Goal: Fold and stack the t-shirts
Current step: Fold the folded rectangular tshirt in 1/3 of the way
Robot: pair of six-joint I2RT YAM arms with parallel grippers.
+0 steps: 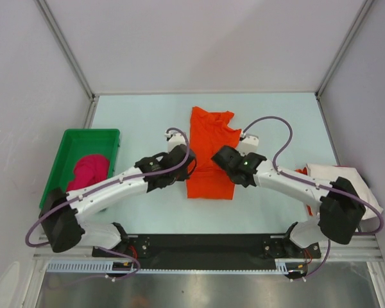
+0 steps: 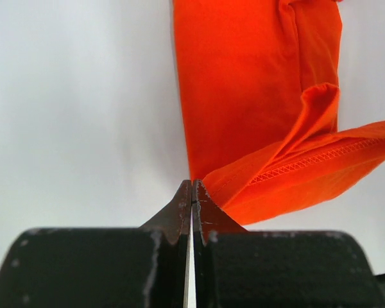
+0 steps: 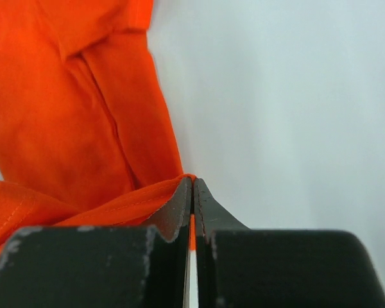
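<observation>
The bright orange t-shirt (image 1: 210, 131) lies as a long narrow strip in the middle of the table, collar end far. My left gripper (image 1: 190, 158) sits at its left edge and my right gripper (image 1: 215, 156) over its right part, both about halfway along it. In the left wrist view the left gripper (image 2: 192, 185) is shut, with the stitched hem of the orange t-shirt (image 2: 244, 96) rising to its tips. The right gripper (image 3: 192, 181) is shut with orange cloth (image 3: 70, 109) showing between its jaws. A magenta-pink t-shirt (image 1: 91, 170) lies crumpled in the green tray. An off-white t-shirt (image 1: 341, 174) lies at the right edge.
The green plastic tray (image 1: 90, 133) stands at the table's left side beside the left arm. The right arm reaches over the off-white shirt. White walls close in the table on the far side and both sides.
</observation>
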